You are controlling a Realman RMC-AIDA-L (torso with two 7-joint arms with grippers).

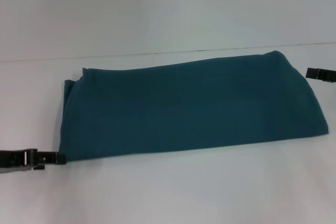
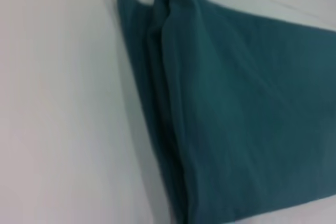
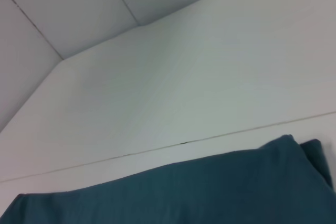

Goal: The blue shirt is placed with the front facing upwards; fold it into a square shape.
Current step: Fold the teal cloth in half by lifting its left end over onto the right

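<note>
The blue shirt (image 1: 191, 106) lies as a long band across the counter (image 1: 168, 192); the left claw (image 1: 50, 157) at its near-left corner and right claw (image 1: 320, 74), grips unreadable, should pinch all layers before folding across.

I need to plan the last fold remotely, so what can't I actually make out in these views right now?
- Left end effector, head view: only its tip shows at the blue shirt's near left corner; the frame edge cuts off the rest.
- Right end effector, head view: cut by the right edge beside the shirt's far right end.
- Shirt lettering and neck label: folded out of sight in every view.
- Neither wrist view shows its own fingers.
</note>
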